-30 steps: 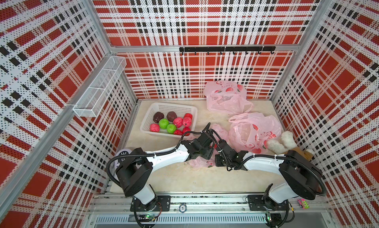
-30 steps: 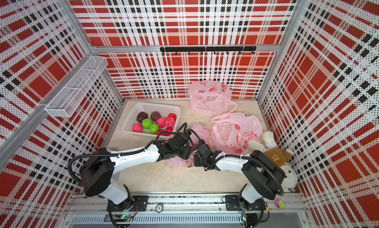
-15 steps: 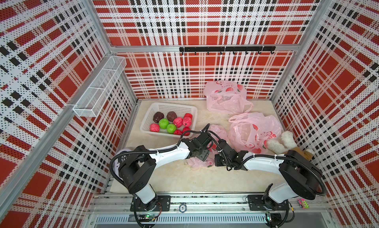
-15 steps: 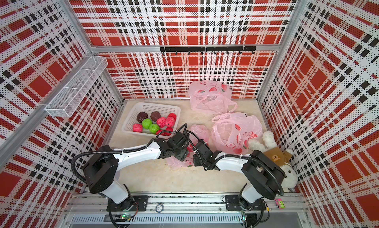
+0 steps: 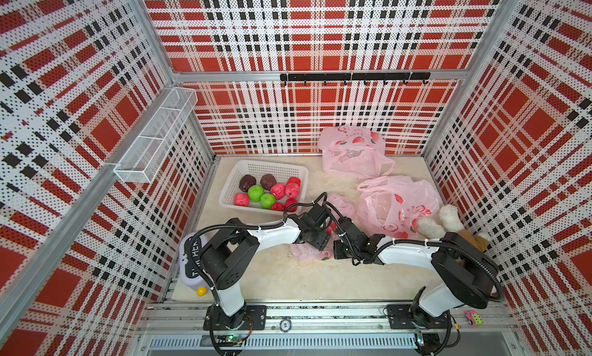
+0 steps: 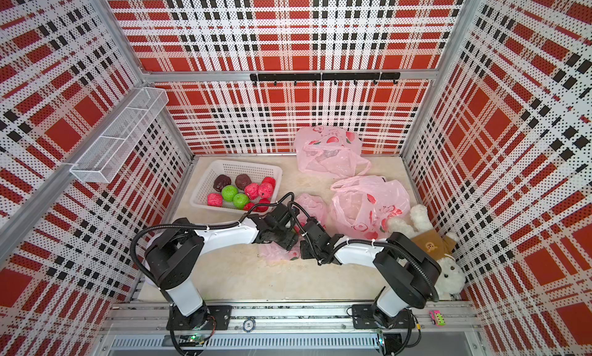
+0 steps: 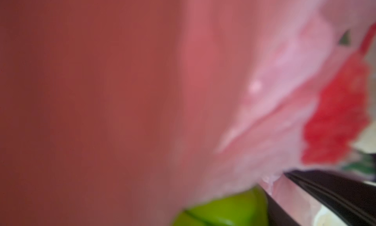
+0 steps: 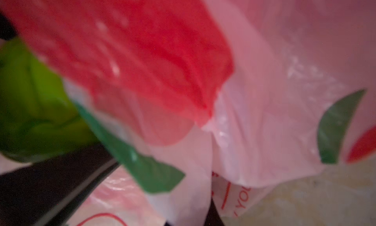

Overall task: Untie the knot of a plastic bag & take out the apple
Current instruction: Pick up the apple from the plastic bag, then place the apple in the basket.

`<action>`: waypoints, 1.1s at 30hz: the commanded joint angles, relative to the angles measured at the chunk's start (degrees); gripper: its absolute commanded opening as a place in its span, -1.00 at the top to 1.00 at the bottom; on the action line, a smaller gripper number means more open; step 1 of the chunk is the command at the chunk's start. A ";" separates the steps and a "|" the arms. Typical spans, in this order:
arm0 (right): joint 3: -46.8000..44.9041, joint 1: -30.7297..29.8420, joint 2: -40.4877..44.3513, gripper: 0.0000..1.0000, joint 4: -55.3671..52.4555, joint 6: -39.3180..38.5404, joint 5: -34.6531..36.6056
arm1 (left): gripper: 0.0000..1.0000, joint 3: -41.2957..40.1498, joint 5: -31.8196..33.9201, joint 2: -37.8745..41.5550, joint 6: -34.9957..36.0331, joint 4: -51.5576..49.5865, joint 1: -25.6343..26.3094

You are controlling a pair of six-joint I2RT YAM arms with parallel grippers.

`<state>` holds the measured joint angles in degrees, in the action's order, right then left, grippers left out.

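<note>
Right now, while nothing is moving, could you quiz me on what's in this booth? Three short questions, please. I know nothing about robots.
1. How many green fruits lie in the white basket?
2. True or false: the plush toy sits inside the basket.
3. Pick one. The smallest pink bag lies:
A. in the basket
B. on the table, beside the basket
C. up on the wall shelf

Key: 1. Two. 2. False: it lies at the right edge of the table, far from the basket. 3. B.
</note>
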<state>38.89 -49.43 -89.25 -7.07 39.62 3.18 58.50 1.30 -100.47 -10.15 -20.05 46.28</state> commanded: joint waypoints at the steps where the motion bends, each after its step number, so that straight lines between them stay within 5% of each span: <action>1: -0.12 -0.38 1.22 0.84 0.04 -0.55 1.60 | -0.39 -1.97 -1.29 6.21 -0.15 6.38 -0.74; 16: 1.74 0.06 3.29 0.83 -2.97 -1.21 6.71 | -0.32 -11.00 -6.53 31.90 4.09 -0.07 -1.99; 23: 4.06 0.14 6.57 0.35 -8.14 -3.47 9.69 | -0.28 -12.45 -7.41 47.00 4.79 0.36 -7.66; 27: 4.14 0.06 10.05 0.23 -9.54 -4.67 12.00 | -0.25 -8.29 -9.12 45.03 5.82 -0.07 -17.15; 33: 4.40 0.09 13.53 0.08 -11.54 -6.42 13.44 | -0.22 1.42 -15.42 27.09 2.61 1.35 -33.83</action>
<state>41.87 -49.43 -77.38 -17.52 34.85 14.63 56.62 -11.16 -66.19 -6.22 -18.87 17.76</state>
